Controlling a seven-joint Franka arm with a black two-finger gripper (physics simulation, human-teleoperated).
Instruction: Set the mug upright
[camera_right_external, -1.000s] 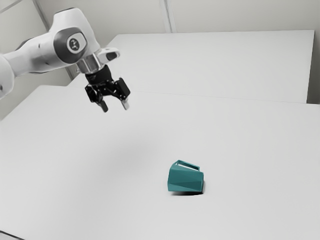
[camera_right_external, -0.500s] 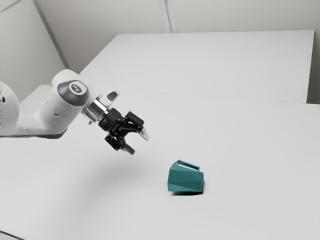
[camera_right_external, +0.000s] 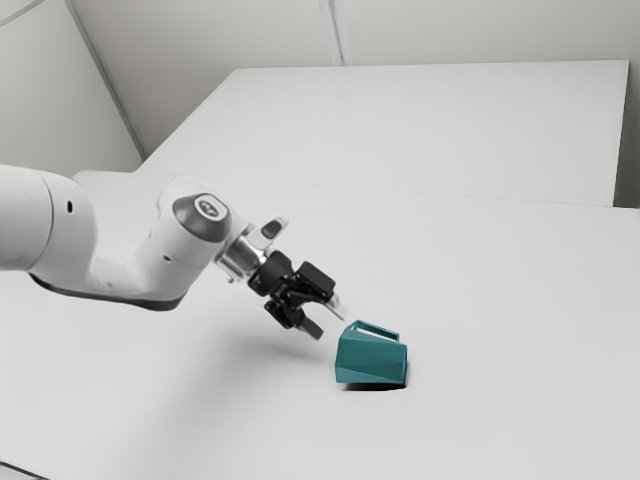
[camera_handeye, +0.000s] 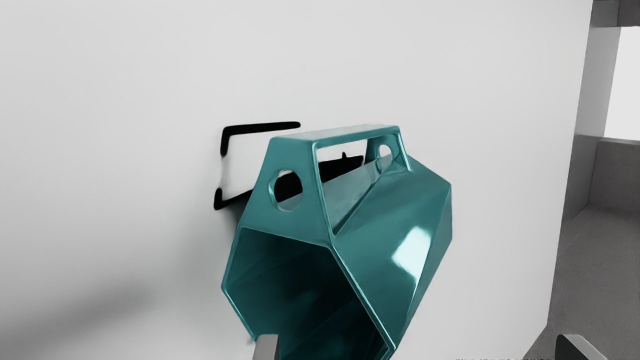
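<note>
Gripper (camera_right_external: 331, 326) has moved down & toward the ext. view's right since the earlier frames, now just beside the mug (camera_right_external: 371, 359), which hasn't shifted. Fingers (camera_handeye: 267, 347) stand wide open, tips well apart, nothing clamped btwn them. One fingertip overlaps the mug's rim in the wrist view; can't tell if it's touching. Other tip is well off to the side of the mug.

Mug lies on its side on the table (camera_right_external: 500, 270), handle (camera_handeye: 300, 155) up, mouth (camera_handeye: 300, 280) facing the gripper. It's teal, glossy, prob. ceramic-like in sheen, w/ a bright highlight (camera_handeye: 415, 252) on one flat facet. Body is angular, all flat planes & crisp edges; mouth is polygonal, w/ a thin rim & dark interior. Handle's a boxy, squared-off loop, w/ a round hole thru each end piece.

Table is white, smooth, matte-looking, w/ hard black shadow lines (camera_handeye: 260, 126) by the handle & a soft grey blur of shade farther off. Arm (camera_right_external: 125, 270) is smooth white w/ grey joint parts; gripper's black, its fingertips pale grey.
</note>
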